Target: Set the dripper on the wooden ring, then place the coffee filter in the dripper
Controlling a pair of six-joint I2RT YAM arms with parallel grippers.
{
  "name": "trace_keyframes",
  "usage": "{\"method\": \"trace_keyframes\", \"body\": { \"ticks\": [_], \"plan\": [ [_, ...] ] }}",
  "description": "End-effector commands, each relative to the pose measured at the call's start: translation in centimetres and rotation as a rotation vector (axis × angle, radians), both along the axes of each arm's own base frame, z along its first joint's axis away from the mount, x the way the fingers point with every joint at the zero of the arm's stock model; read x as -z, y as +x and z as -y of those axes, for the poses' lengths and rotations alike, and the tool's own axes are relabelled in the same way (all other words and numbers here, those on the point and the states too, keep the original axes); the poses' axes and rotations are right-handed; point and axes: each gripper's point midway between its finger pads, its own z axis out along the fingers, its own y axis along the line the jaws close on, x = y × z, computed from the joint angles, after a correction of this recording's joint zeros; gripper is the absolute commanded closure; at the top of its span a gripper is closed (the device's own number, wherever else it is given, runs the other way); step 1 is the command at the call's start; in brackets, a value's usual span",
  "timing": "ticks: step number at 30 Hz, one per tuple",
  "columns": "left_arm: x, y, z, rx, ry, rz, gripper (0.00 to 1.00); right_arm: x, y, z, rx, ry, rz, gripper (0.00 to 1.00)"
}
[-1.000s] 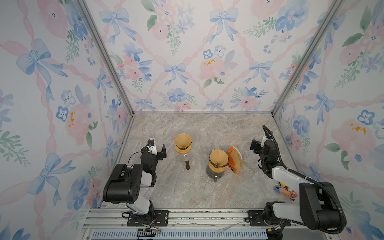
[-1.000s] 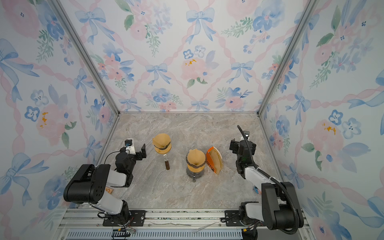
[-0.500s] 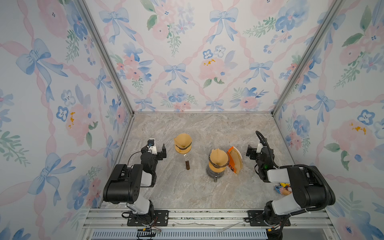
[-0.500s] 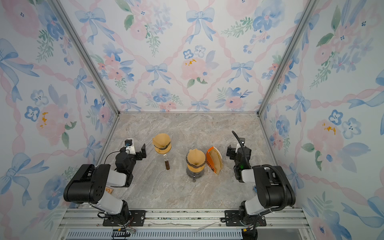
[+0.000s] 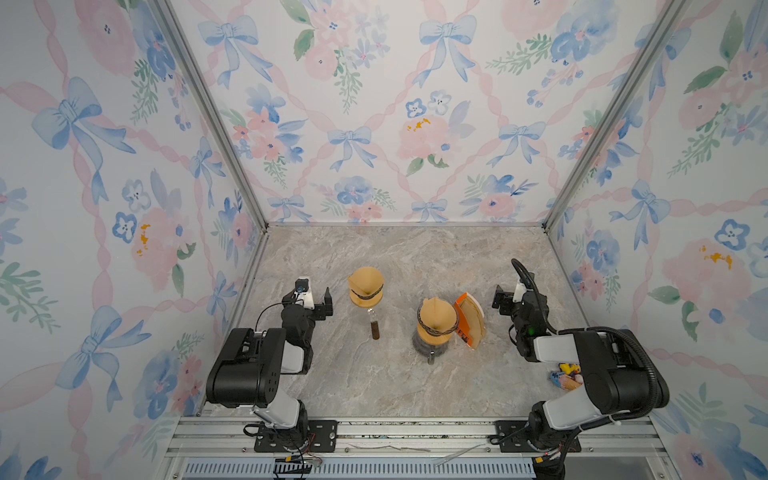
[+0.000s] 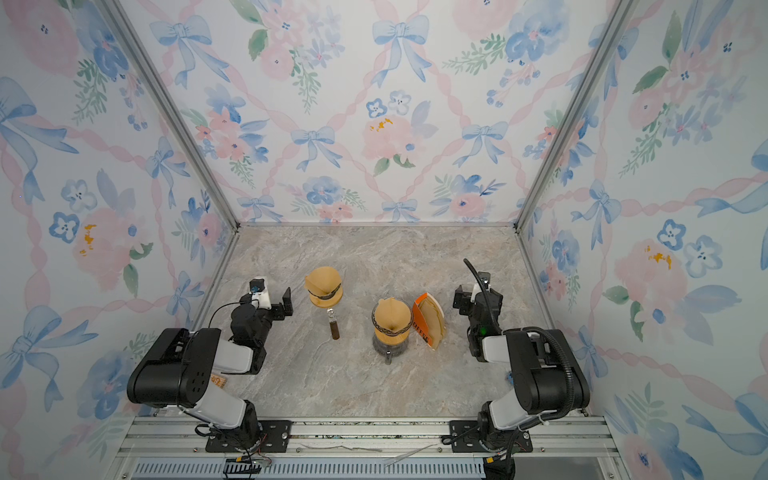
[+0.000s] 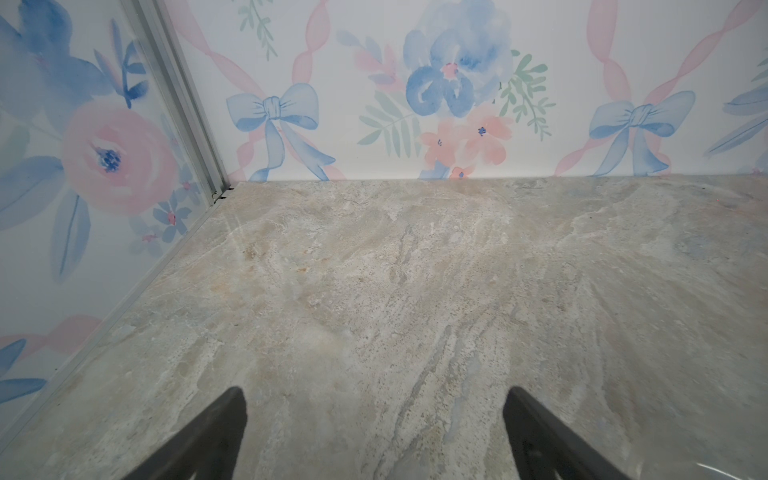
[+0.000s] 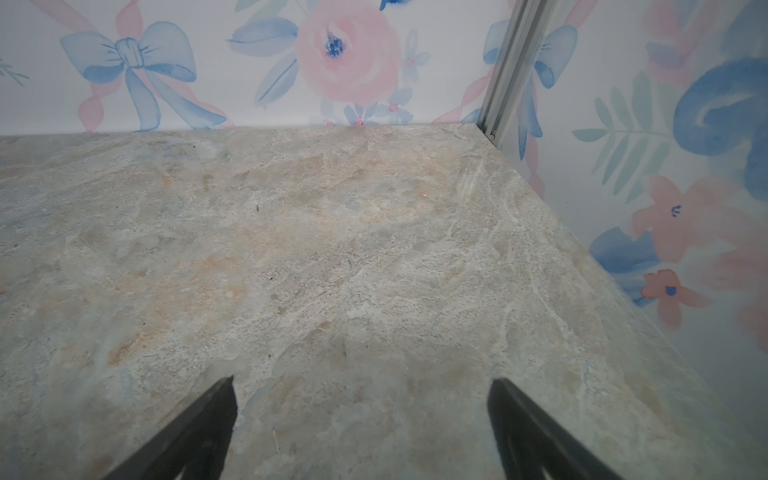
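A tan paper coffee filter (image 5: pixel 365 279) (image 6: pixel 322 278) sits in a dripper with a dark band and a brown handle (image 5: pixel 375 330), left of the middle in both top views. A second tan filter (image 5: pixel 436 318) (image 6: pixel 390 318) sits in a dripper on a glass carafe (image 5: pixel 430 351). An orange and white pack of filters (image 5: pixel 469 318) (image 6: pixel 428 320) leans at its right side. My left gripper (image 5: pixel 309 300) (image 6: pixel 270 305) (image 7: pixel 374 399) is open and empty, left of the handled dripper. My right gripper (image 5: pixel 517 299) (image 6: pixel 478 301) (image 8: pixel 361 386) is open and empty, right of the pack.
Flowered walls close the marble table (image 5: pixel 407 257) on three sides, with metal corner posts (image 7: pixel 183 104) (image 8: pixel 505 66). Small coloured objects (image 5: pixel 565 374) lie by the right wall beside the right arm. A metal rail (image 5: pixel 415 432) runs along the front edge.
The right arm has folded back toward its base, and its gripper has shifted slightly left and nearer. The left arm, drippers and pack have not moved.
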Motion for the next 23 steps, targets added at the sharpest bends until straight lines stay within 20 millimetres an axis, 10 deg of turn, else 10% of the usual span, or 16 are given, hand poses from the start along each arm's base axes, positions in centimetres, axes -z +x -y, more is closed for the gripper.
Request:
{"method": "trace_keyframes", "body": {
  "ticks": [1,23],
  "plan": [
    [0.0,0.1,0.3,0.016,0.004,-0.001,0.02,-0.3,0.7,-1.8,-0.123,0.010,0.004,0.04],
    [0.1,0.0,0.3,0.019,0.003,-0.005,0.02,-0.2,0.8,-1.7,-0.155,0.052,-0.002,0.04]
  ]
}}
